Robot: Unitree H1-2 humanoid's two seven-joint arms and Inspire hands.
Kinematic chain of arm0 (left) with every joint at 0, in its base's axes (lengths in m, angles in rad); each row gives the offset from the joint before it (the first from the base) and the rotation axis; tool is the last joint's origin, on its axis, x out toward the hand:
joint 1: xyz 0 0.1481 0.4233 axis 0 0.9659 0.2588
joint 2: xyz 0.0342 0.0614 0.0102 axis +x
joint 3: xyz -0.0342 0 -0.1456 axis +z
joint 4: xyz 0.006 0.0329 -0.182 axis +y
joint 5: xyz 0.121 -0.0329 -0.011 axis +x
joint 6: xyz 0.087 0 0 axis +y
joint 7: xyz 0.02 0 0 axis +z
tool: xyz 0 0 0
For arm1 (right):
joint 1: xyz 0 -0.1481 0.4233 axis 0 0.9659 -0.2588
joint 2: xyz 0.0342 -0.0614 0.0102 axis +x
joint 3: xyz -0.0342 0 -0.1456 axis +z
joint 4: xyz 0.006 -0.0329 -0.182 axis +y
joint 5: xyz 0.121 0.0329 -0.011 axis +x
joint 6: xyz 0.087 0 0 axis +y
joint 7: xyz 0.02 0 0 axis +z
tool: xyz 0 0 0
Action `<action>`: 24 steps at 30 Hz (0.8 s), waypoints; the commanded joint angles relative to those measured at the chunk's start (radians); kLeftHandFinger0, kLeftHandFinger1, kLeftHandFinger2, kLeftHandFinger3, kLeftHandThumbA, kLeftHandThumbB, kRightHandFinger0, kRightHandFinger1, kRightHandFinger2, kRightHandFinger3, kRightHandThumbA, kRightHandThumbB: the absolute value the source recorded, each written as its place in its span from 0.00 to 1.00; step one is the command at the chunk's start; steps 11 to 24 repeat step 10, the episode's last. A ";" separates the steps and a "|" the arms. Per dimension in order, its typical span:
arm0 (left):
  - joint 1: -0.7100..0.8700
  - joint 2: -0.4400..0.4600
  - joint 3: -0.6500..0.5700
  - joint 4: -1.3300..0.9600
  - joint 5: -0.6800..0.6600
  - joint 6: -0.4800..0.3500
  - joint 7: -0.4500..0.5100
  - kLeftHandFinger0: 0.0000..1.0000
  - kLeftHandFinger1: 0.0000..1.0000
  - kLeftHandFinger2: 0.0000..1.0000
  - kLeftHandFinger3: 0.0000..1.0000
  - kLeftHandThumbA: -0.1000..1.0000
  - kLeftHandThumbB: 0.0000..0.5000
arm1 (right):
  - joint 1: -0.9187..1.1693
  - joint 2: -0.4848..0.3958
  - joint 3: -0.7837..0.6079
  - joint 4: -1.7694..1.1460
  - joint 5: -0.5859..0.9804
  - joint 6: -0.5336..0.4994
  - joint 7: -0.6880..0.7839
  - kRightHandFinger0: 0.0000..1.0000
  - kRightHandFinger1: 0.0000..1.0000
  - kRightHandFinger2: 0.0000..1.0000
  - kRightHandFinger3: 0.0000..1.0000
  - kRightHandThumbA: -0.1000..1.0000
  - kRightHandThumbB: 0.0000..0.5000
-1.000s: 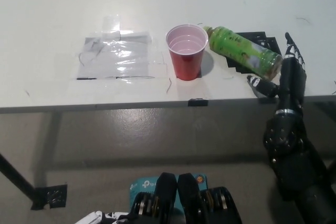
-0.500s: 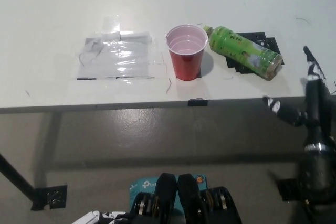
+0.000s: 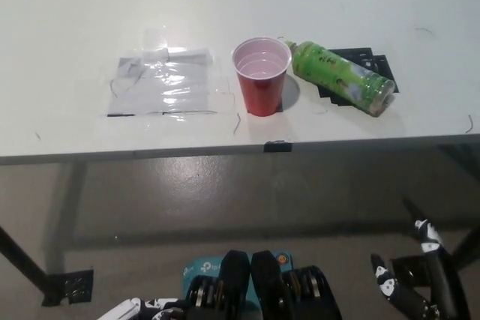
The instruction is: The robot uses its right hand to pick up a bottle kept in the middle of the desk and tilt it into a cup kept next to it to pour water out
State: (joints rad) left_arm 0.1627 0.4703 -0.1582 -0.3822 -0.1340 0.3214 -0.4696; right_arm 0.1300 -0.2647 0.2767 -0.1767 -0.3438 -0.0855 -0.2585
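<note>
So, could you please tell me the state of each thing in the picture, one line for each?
Bottle: lying on its side on the table, mouth beside the cup, not held.
Cup: upright, open on top.
Right hand: open, low beneath the table edge, holding nothing.
Left hand: only a sliver at the bottom edge, state unclear.

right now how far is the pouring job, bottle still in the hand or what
Apparently finished or abandoned: the green bottle lies on its side on the desk, beside the upright red cup. Nothing is held: the right hand hangs open below the desk edge. The left hand rests at the bottom. Water in the cup can't be confirmed.
</note>
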 commanded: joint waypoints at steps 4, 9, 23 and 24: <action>-0.022 0.013 0.009 -0.011 -0.008 -0.027 -0.010 0.85 0.89 0.88 1.00 1.00 0.96 | -0.083 -0.048 -0.003 0.043 0.099 -0.083 0.167 0.31 0.44 0.77 0.93 0.20 0.42; -0.030 0.018 0.007 -0.021 -0.006 -0.013 -0.011 0.87 0.91 0.90 1.00 1.00 0.98 | -0.119 -0.109 0.020 0.038 0.085 0.031 0.295 0.33 0.38 0.51 0.85 0.31 0.35; -0.030 0.018 0.007 -0.021 -0.006 -0.013 -0.011 0.87 0.91 0.90 1.00 1.00 0.98 | -0.119 -0.109 0.020 0.038 0.085 0.031 0.295 0.33 0.38 0.51 0.85 0.31 0.35; -0.030 0.018 0.007 -0.021 -0.006 -0.013 -0.011 0.87 0.91 0.90 1.00 1.00 0.98 | -0.119 -0.109 0.020 0.038 0.085 0.031 0.295 0.33 0.38 0.51 0.85 0.31 0.35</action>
